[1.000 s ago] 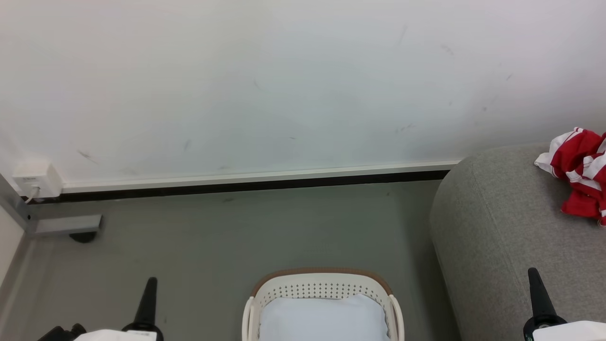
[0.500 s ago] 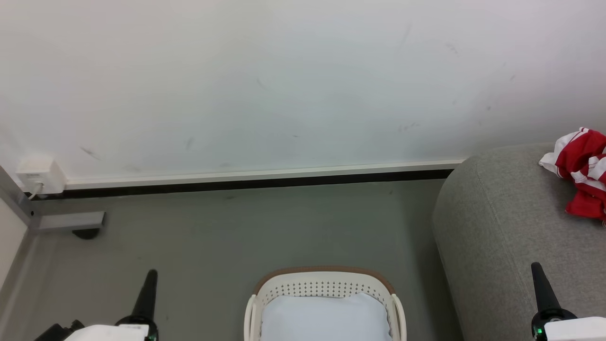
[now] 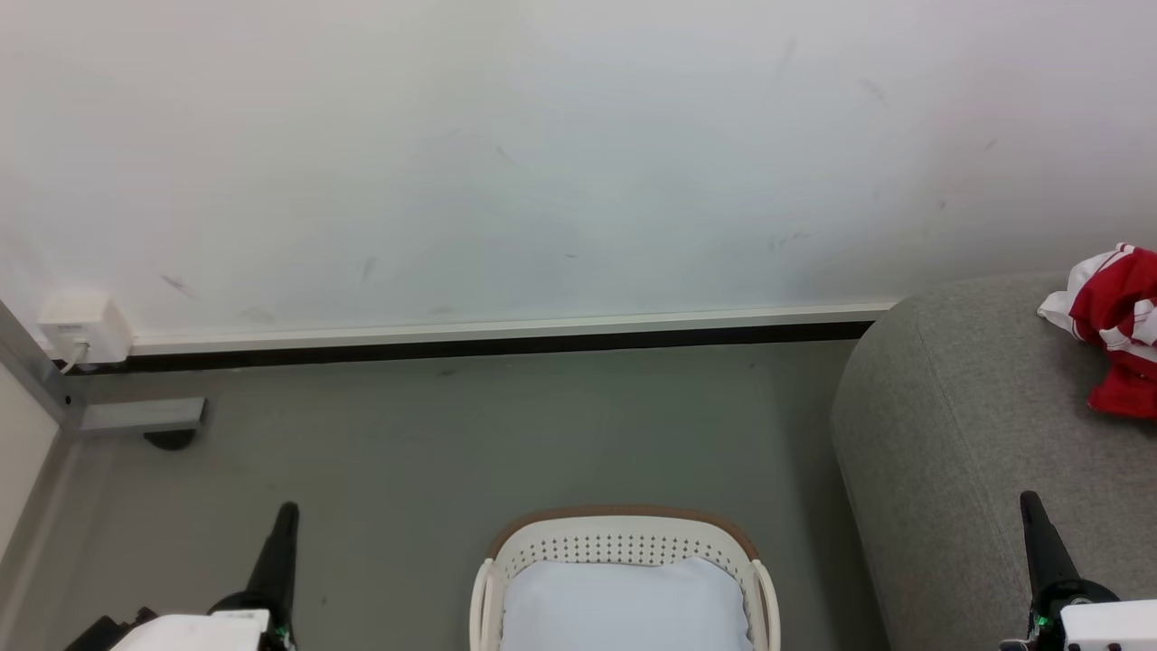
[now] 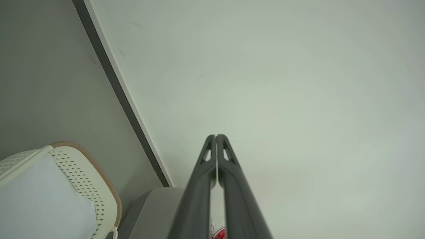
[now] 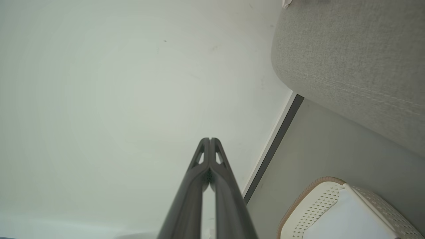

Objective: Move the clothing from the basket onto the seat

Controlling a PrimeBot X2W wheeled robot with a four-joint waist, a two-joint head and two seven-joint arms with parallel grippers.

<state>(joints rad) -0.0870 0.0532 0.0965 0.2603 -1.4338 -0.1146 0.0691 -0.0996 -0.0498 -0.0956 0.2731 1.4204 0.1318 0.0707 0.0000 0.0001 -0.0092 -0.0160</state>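
At upper right of frame, on seat (image 3: 958,434): clothing (image 3: 1114,325), straight above right gripper (image 3: 1030,506), far from left gripper (image 3: 287,517); 2 closed, empty.

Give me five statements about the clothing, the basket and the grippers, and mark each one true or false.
1. The red and white clothing lies on the grey seat. True.
2. In the head view, the basket is to the left of the seat. True.
3. The basket is piled with red clothing. False: what shows inside it is a pale white pad.
4. The left gripper is wide open. False: its fingers meet at the tips, with nothing between them.
5. The right gripper is shut and holds nothing. True.
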